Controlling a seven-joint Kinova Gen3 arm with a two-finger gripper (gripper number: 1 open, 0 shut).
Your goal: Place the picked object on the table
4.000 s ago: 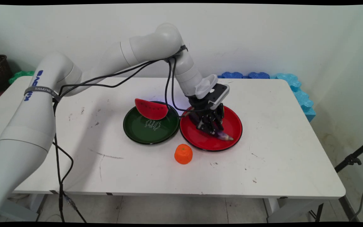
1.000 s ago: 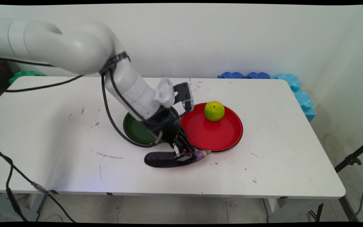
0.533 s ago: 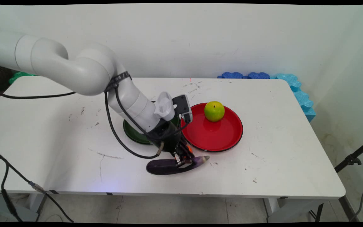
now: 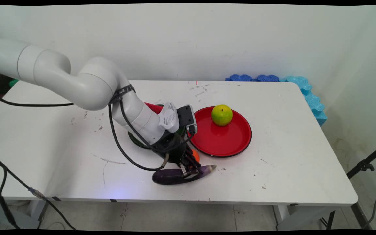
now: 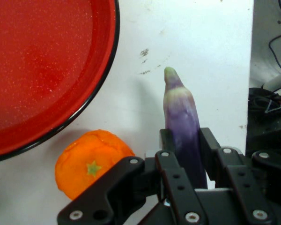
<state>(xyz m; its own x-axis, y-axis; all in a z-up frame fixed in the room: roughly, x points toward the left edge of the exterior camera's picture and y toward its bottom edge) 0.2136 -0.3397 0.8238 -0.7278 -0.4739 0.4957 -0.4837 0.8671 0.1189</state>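
On the left of the group, a green plate [image 4: 135, 138] lies on the white tabletop [image 4: 289, 156], mostly hidden behind the arm, with a red sliver of watermelon slice [image 4: 152, 107] showing above the wrist. Next, near the front edge, the tool [image 4: 189, 170] pinches a purple eggplant [image 4: 171, 178] across its middle; in the hand view the fingers [image 5: 166, 140] press both sides of the eggplant [image 5: 183, 122], whose pale green tip points away from the tool. An orange toy fruit [image 4: 195, 155] sits just beside the tool, between it and the red plate [image 4: 222, 142], which carries a green apple [image 4: 222, 115] at its far side. Compared with half a second ago, the eggplant and tool sit slightly nearer the front edge, and the orange fruit shows more.
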